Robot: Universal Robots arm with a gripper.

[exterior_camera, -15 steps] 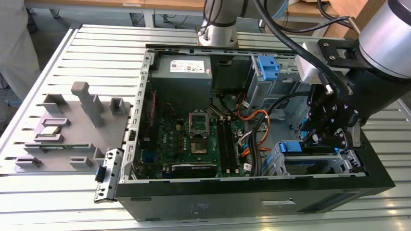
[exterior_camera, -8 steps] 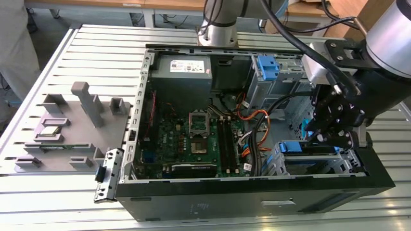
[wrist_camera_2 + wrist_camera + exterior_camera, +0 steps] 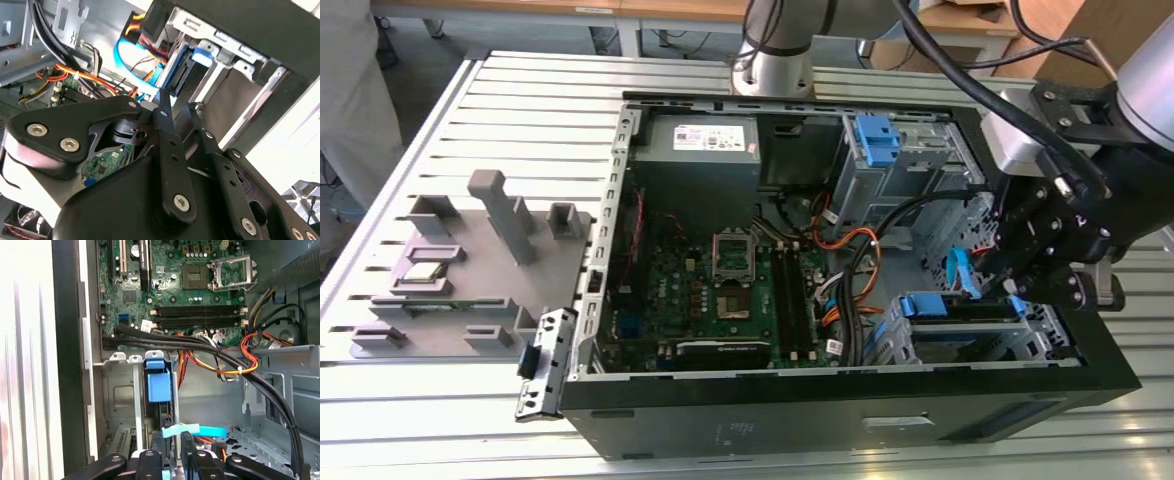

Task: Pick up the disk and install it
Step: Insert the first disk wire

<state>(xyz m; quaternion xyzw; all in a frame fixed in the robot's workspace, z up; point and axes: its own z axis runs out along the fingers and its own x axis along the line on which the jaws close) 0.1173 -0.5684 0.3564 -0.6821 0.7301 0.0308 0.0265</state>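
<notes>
Gripper [image 3: 172,462] drawn in narrow, part open and empty by the near end of the disk [image 3: 159,382] in the first wrist view; seen in the exterior view as gripper [image 3: 1027,285] hanging over the drive cage [image 3: 1051,322] at the exterior view's right end of the open computer case [image 3: 854,420]; disk standing on edge in that cage, blue carrier tab uppermost, directly ahead of the fingertips; long axis running straight away from the gripper, down into the cage, in line with the slot; judged part-way seated rather than fully home; beyond, a bundle of black cables [image 3: 200,342]; farther off, the motherboard [image 3: 200,290].
</notes>
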